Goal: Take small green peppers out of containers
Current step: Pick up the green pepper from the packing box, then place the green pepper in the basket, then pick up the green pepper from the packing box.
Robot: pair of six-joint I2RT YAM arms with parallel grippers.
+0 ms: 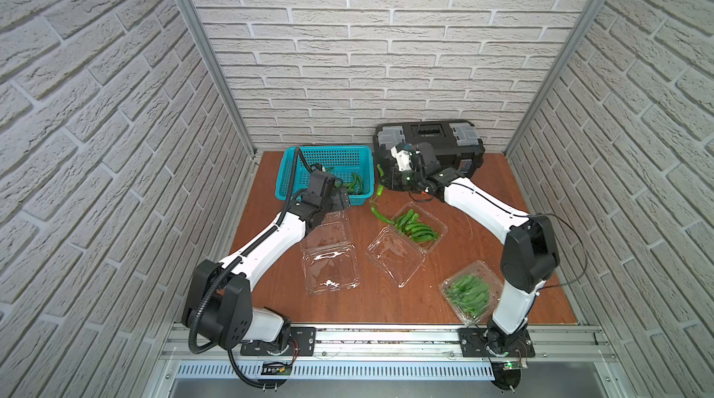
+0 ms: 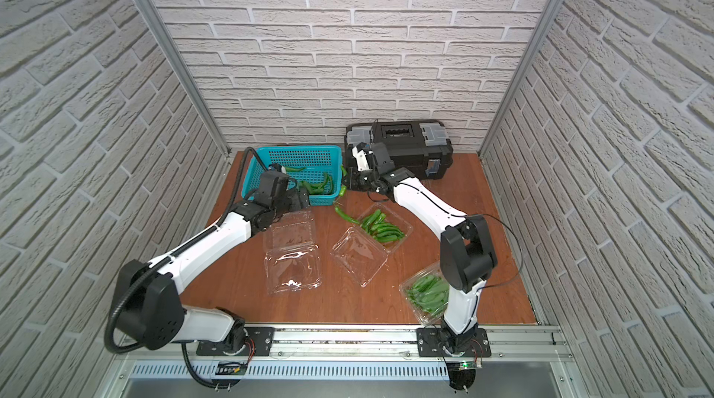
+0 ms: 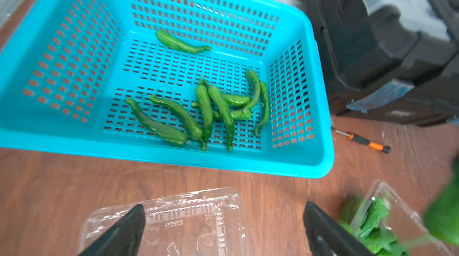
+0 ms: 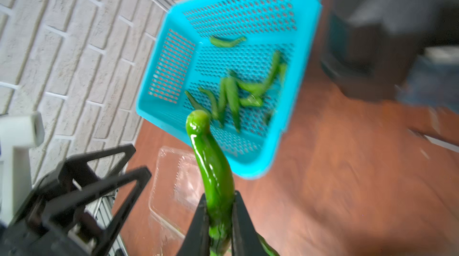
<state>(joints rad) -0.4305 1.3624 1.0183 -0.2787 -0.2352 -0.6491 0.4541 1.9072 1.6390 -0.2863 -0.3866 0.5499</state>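
Next, advance slender glossy green pepper (image 4: 211,158), clamped lengthwise in right hand (image 4: 219,195), tip-first over teal perforated plastic basket (image 4: 171,68) just ahead; disregard left hand (image 3: 223,207), spread wide, empty.

White arms (image 1: 266,245), black joints (image 1: 529,257), corrugated black cable (image 1: 295,164), black fingers (image 4: 242,225).

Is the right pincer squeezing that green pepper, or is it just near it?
Touching. The right wrist view shows the right pincer closed on the green pepper, pressing against both its sides.
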